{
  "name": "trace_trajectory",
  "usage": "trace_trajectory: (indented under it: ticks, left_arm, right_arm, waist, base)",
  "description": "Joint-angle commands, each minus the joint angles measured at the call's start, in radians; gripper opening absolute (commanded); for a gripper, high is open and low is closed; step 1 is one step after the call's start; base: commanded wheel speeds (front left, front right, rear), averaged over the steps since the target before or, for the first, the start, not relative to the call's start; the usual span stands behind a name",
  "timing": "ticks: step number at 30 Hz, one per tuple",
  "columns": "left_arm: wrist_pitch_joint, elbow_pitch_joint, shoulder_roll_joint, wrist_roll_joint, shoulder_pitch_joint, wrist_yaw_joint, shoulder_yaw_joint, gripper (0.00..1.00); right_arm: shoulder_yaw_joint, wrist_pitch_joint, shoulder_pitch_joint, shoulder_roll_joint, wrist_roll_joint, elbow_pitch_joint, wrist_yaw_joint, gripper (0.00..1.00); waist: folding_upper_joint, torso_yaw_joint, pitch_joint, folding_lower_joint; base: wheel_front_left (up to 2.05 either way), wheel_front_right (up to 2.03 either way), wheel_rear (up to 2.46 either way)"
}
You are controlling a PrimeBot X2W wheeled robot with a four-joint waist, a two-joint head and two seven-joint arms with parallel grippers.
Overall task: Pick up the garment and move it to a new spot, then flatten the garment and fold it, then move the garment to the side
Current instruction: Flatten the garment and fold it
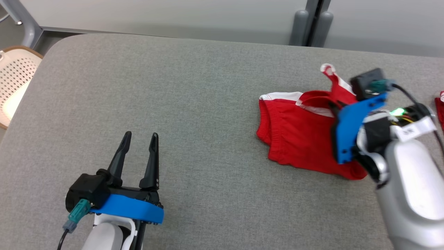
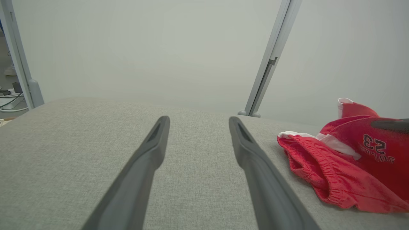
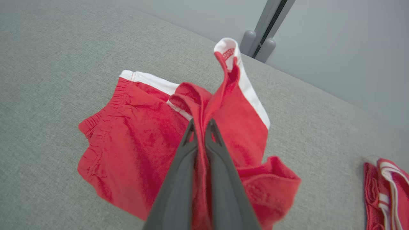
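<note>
Right tool (image 3: 200, 123): fingers pinched together on a raised fold of the garment (image 1: 295, 135), red shorts with white trim. The fold stands up between the tips. The rest of the cloth lies on the bench (image 1: 173, 86) under and just ahead of that tool, part of it bunched near its base.

Left tool (image 1: 141, 136): fingers apart, nothing in it, well above bare bench, garment well off to its right.

Step looks past the pick-up, carry under way and release near. You want to lay the held part over the rest of the cloth, then let go. Drag it and it will likely rope up and make flattening harder.

Watch the second red piece (image 3: 386, 188) lying off to the right tool's right; steer away from it. The pinch is on a thin fold, so go slow, it could slip. Set it down so the cloth lays out.
</note>
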Motion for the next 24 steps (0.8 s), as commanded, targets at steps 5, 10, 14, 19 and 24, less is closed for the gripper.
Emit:
trace_trajectory:
  ticks: [5, 10, 14, 19, 24]
  left_arm:
    - [-0.004, 0.002, -0.003, -0.007, -0.005, -0.007, -0.018, 1.0]
    - [-0.004, 0.004, -0.01, -0.014, -0.023, -0.007, -0.025, 1.0]
    - [-0.004, 0.003, -0.012, -0.015, -0.028, -0.008, -0.025, 1.0]
    - [-0.004, 0.003, -0.009, -0.013, -0.017, -0.008, -0.012, 1.0]
    - [-0.004, 0.004, -0.008, -0.008, -0.008, -0.007, 0.0, 1.0]
  right_arm:
    - [0.102, -0.017, -0.094, 0.07, 0.01, 0.136, 0.0, 0.0]
    - [0.148, -0.043, -0.157, 0.116, 0.013, 0.278, 0.0, 0.0]
    - [0.187, -0.073, -0.191, 0.133, 0.016, 0.363, 0.0, 0.0]
    - [0.231, -0.1, -0.211, 0.146, 0.05, 0.417, 0.0, 0.32]
    - [0.287, -0.145, -0.213, 0.15, 0.172, 0.376, 0.0, 1.0]
  waist:
    - [0.0, 0.031, 0.013, 0.0]
    - [0.0, 0.06, 0.027, 0.0]
    - [0.0, 0.072, 0.031, 0.0]
    - [0.0, 0.066, 0.026, 0.0]
    - [0.0, 0.043, 0.015, 0.0]
  base:
    - [0.0, 0.0, 0.0]
    - [0.0, 0.0, 0.0]
    - [0.0, 0.0, 0.0]
    - [0.0, 0.0, 0.0]
    - [0.0, 0.0, 0.0]
